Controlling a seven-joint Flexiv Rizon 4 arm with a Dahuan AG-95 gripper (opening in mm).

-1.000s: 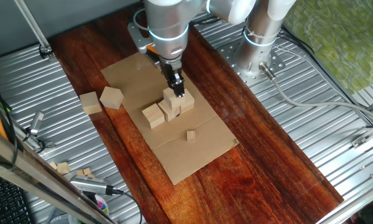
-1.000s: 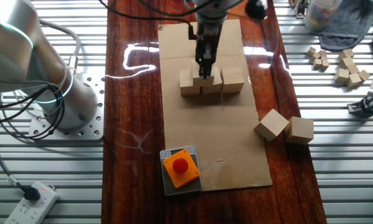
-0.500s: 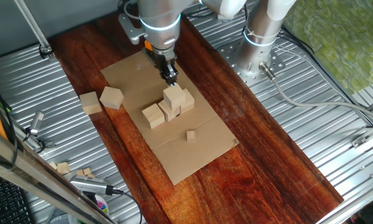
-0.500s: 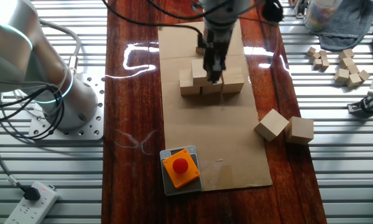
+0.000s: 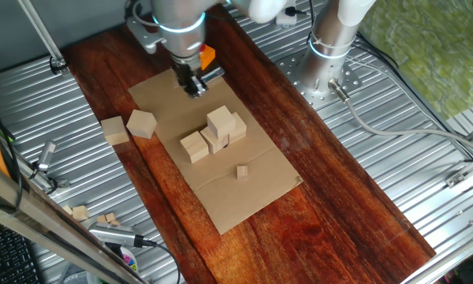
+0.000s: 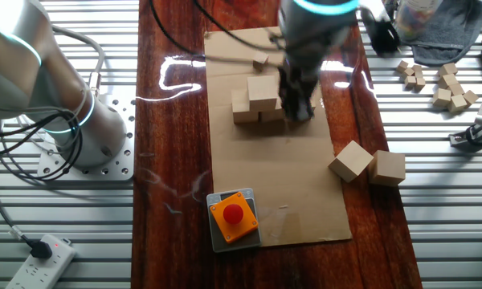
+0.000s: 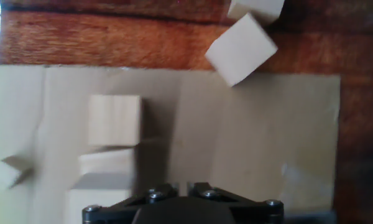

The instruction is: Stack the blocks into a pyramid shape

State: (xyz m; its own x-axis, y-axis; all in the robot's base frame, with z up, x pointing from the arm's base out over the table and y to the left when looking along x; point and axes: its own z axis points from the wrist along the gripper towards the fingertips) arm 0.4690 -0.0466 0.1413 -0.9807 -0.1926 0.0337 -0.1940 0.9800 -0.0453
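Three pale wooden blocks stand in a row on the cardboard (image 5: 244,201), with a fourth block (image 5: 219,120) (image 6: 263,89) on top of them. Two loose blocks (image 5: 142,124) (image 5: 115,130) lie on the wood to the left; in the other fixed view these blocks (image 6: 351,160) (image 6: 390,167) sit at the right. My gripper (image 5: 195,87) (image 6: 296,106) hangs above the cardboard, up and away from the stack, holding nothing. In the hand view the stack (image 7: 114,120) is at the left and a loose block (image 7: 240,48) at the upper right; only the gripper's base shows.
A tiny wooden cube (image 5: 242,171) lies on the cardboard near the stack. An orange box with a red button (image 6: 233,215) sits at one end of the cardboard. Small cubes (image 6: 450,84) and clutter lie on the metal side panels. The arm's base (image 5: 331,55) stands beside the table.
The gripper has let go of the top block, risen, and moved off towards the side of the loose blocks. The top block stays on the row.
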